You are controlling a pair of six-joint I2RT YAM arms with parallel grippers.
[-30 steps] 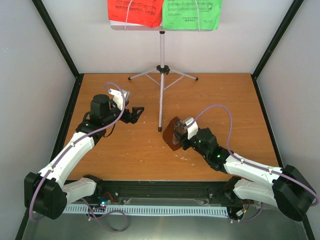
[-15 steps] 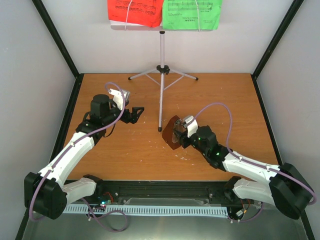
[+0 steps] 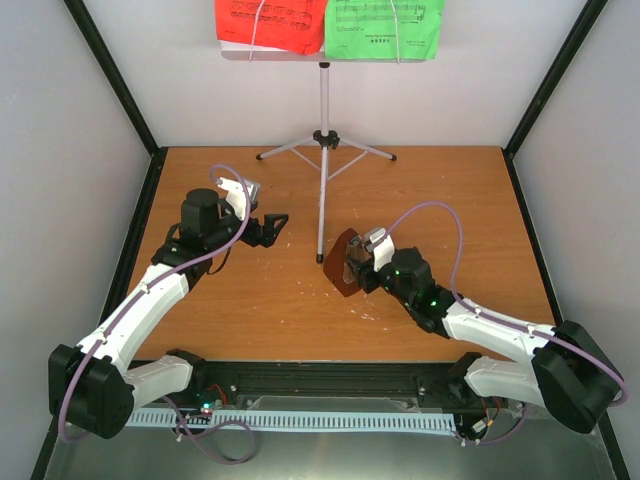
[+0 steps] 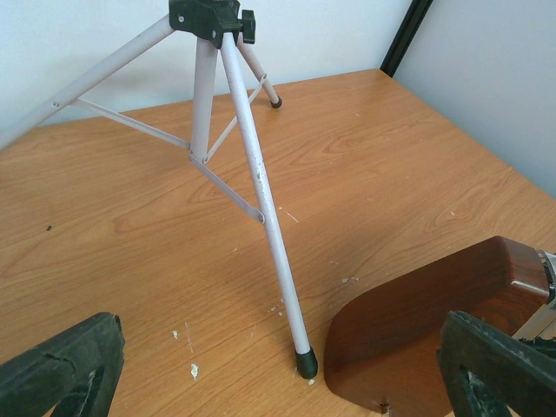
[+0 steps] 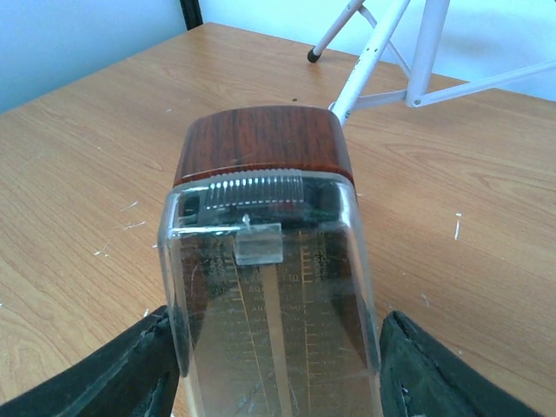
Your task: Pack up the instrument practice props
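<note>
The dark-brown metronome (image 3: pixel 342 263) with a clear cover (image 5: pixel 269 313) is upright, its wooden back turned toward the stand's near leg. My right gripper (image 3: pixel 358 268) is shut on it, one finger on each side of the cover (image 5: pixel 276 373). The base (image 4: pixel 417 334) sits just right of the leg's black foot (image 4: pixel 304 361). My left gripper (image 3: pixel 277 223) is open and empty, left of that leg (image 4: pixel 276 372). The silver tripod stand (image 3: pixel 323 110) is upright at the back. Its tray (image 3: pixel 300 55) carries the red sheet (image 3: pixel 270 22) and the green sheet (image 3: pixel 385 25).
The stand's three legs spread over the back middle of the wooden table (image 3: pixel 250 300), the near leg (image 3: pixel 321 215) reaching to mid-table. Black frame posts (image 3: pixel 115 80) and white walls close in the sides and back.
My right gripper has moved the metronome slightly left, closer to the stand's near leg. The left arm has not moved.
</note>
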